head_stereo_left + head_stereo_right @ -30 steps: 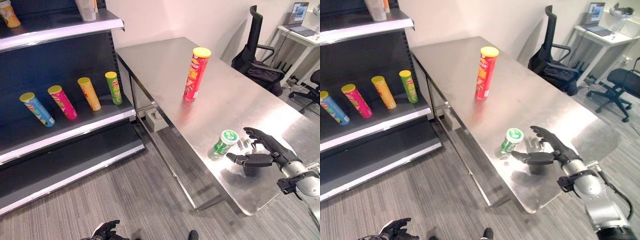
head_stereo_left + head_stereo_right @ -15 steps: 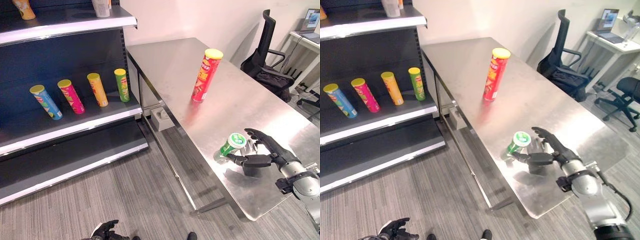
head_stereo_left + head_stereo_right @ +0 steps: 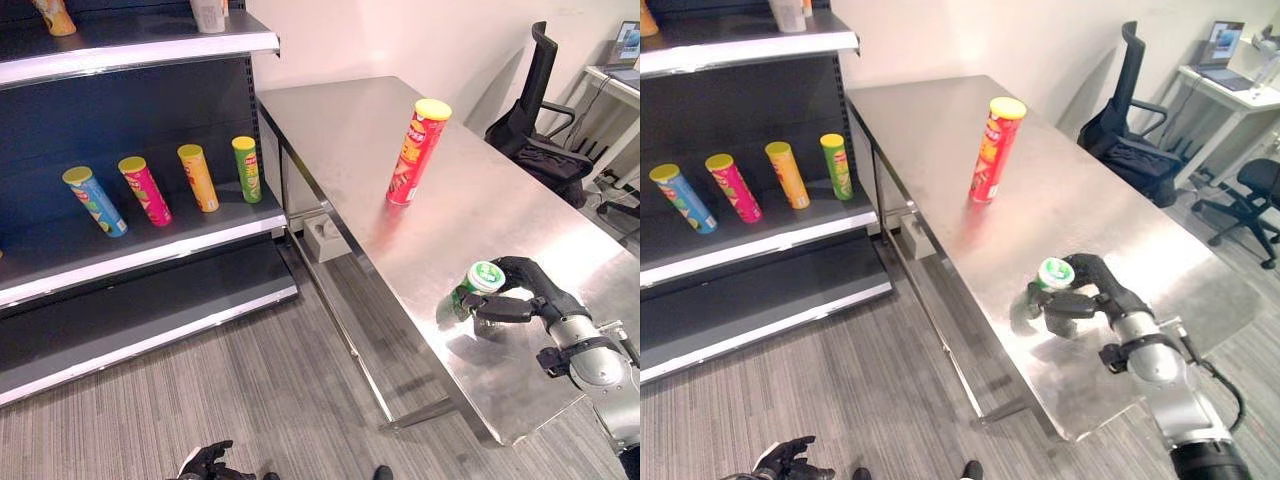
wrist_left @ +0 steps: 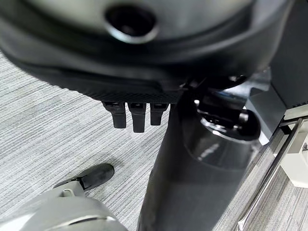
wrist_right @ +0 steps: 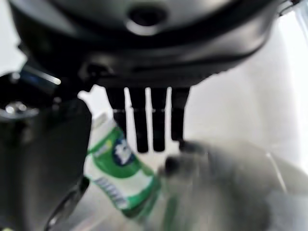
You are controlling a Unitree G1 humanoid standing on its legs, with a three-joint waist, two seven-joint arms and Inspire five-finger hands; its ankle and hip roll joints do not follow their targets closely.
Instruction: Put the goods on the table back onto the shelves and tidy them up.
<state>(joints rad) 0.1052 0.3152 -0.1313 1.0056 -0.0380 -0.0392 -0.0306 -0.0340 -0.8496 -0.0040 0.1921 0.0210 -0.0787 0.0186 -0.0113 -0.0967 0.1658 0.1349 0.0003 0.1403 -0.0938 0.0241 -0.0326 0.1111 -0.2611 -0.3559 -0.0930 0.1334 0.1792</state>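
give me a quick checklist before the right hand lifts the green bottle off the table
1. Right hand curled round the green bottle: ok.
2. Grip firm enough to lift: cannot tell; in the right wrist view the fingers blur over the bottle.
3. Bottle clear of the table edge: ok, though close.
4. Red can standing apart from the grasp: ok.
5. Free shelf space beside the four cans: ok.
6. Left hand out of the way, low by the floor: ok.

You have a grey striped floor (image 3: 250, 380), white wall (image 3: 420, 35), black office chair (image 3: 545, 95) and white desk (image 3: 1230, 90).
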